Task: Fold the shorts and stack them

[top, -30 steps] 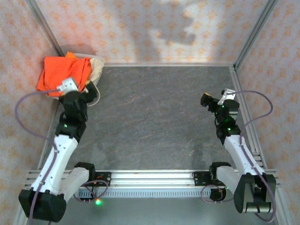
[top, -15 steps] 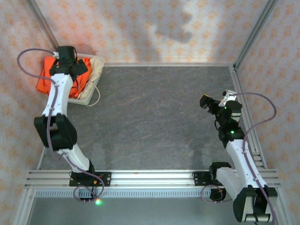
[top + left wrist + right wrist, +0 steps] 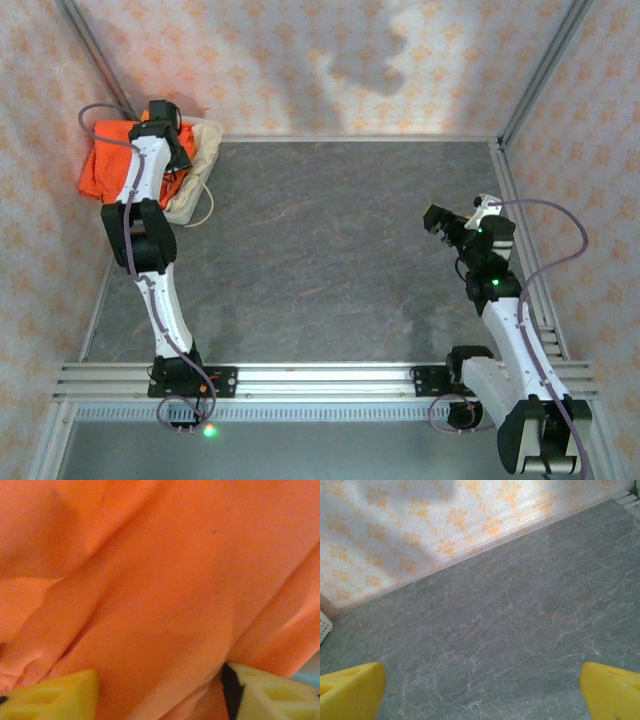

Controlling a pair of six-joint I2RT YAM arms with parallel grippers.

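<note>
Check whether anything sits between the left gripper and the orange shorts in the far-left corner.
Nothing visible does. The left gripper is right on the orange shorts; its wrist view has orange cloth bunched directly between the yellow fingers, which stand apart.

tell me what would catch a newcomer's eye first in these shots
The bright orange shorts, heaped in the far left corner beside a cream pair, stand out against the grey table. The left arm stretches out to that heap, the left end effector pressed into orange cloth. The right end effector hangs open over bare table on the right.
</note>
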